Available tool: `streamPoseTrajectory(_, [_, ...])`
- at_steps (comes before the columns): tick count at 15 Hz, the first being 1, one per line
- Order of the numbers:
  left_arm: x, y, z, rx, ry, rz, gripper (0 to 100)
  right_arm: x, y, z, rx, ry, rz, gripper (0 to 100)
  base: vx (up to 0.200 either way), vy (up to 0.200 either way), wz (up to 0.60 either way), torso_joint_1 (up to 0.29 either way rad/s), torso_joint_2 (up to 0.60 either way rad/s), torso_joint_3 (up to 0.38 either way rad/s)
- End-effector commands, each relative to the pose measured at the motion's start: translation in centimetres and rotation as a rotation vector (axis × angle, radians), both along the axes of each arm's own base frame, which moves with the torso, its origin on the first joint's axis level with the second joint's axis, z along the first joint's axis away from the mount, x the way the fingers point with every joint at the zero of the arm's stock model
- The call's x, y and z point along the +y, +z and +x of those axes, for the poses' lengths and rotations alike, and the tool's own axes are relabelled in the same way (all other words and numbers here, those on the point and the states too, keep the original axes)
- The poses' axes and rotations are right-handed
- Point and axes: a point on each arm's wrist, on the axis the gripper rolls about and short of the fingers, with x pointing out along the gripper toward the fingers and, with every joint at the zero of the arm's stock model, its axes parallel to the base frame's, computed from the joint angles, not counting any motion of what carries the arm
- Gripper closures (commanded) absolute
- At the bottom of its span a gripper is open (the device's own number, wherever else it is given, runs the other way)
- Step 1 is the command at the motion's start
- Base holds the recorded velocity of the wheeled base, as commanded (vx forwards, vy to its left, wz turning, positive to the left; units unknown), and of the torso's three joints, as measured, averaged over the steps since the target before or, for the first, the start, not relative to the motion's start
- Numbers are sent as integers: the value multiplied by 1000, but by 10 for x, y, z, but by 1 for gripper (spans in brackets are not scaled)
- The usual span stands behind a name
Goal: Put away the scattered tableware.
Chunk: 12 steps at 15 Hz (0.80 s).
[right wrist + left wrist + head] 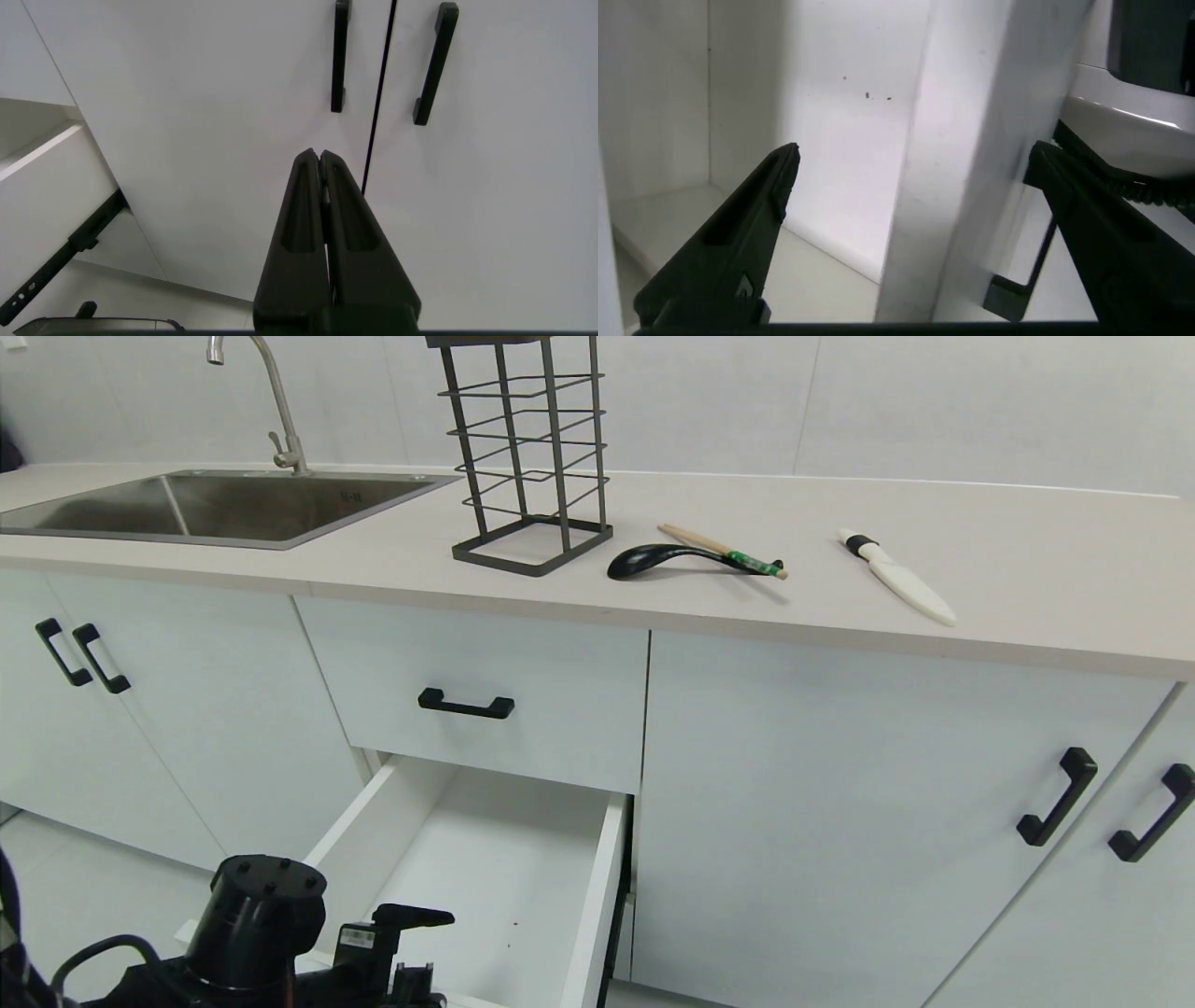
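Tableware lies up on the desk (1027, 551), higher and farther off than both grippers, which hang low before the cabinets. Nearest, the left gripper (915, 159) is released. Its fingers are spread to either side of what looks like the front panel of the open drawer (600, 887), whose floor is bare. The right gripper (320, 159) is clenched on nothing, facing two door handles (434, 65) under the desk's right part.

Up near the desk's front edge I count three kinds of piece:
- One black spoon (653, 560), its long axis along the edge and its bowl toward the left.
- Chopsticks (714, 547), apparently one pair, slanting across the spoon's handle and touching it.
- One white knife (896, 576), apart to the right, slanting from back-left to front-right.

The right arm looks nearer the knife, the left nearer the spoon. To the left stand one wire rack (532, 457), then one sink (233, 542) with its faucet (271, 401).
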Motion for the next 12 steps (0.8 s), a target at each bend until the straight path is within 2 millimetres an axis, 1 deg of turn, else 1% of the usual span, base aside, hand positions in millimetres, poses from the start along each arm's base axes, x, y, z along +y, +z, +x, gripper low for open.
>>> streamPoseTrajectory(1, [0,1,1,-12,2,-6,0,0,0,0,1,1,-1,100,0,0,0,0,0,0])
streamPoseTrajectory(8, [-1,2,1,-26,-3,-23,0,0,0,0,2,1,1,100,0,0,0,0,0,0])
streamPoseTrajectory(10, [-1,1,-10,-9,-32,-17,0,0,0,0,2,1,1,100,0,0,0,0,0,0])
streamPoseTrajectory(12, [-6,3,-22,1,-96,-34,0,0,0,0,2,1,1,100,0,0,0,0,0,0])
